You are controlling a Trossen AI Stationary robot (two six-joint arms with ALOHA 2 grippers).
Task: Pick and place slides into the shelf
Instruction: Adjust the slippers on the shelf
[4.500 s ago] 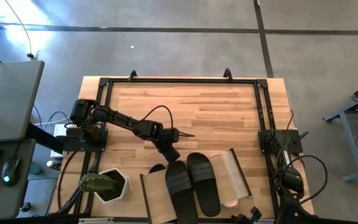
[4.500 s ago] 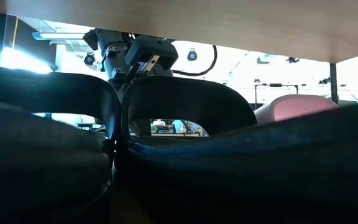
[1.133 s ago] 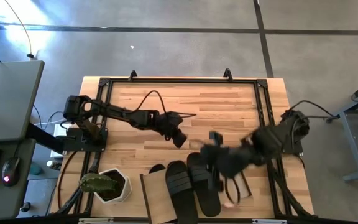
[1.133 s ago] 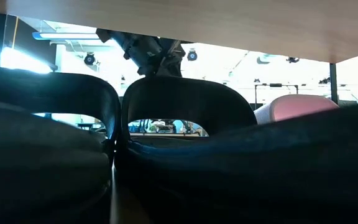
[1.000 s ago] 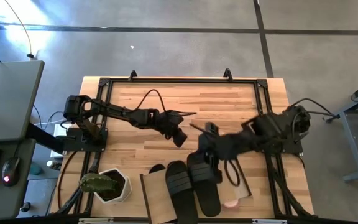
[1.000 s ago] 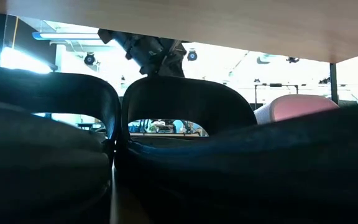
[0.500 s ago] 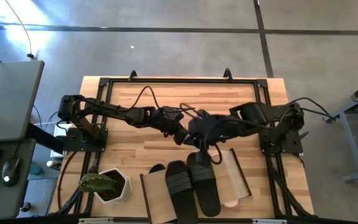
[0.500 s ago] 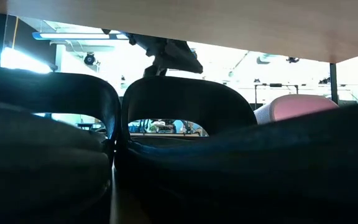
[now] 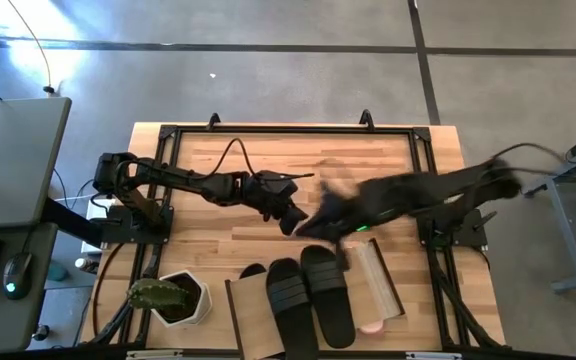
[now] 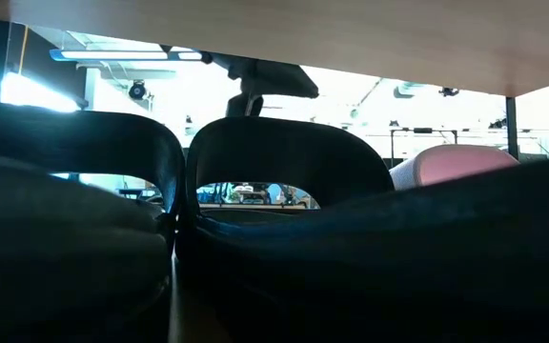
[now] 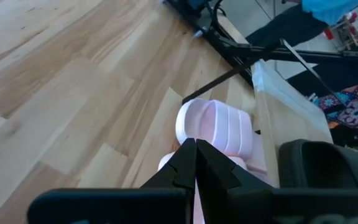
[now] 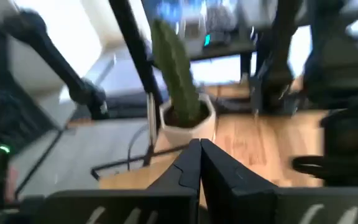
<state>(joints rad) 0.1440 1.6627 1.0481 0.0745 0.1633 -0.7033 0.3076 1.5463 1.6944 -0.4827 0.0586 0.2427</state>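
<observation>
Both grippers meet mid-table — left gripper (image 9: 290,217) and right gripper (image 9: 313,222), fingers clenched on nothing. A black slide pair (image 9: 310,295) lies atop the shelf (image 9: 251,318).

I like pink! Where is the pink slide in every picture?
High view: pink slide barely showing near the bottom edge.
Low view: right side.
Left wrist view: centre.
Right wrist view: not in it.
Shared landmark: the black slide beside it.
</observation>
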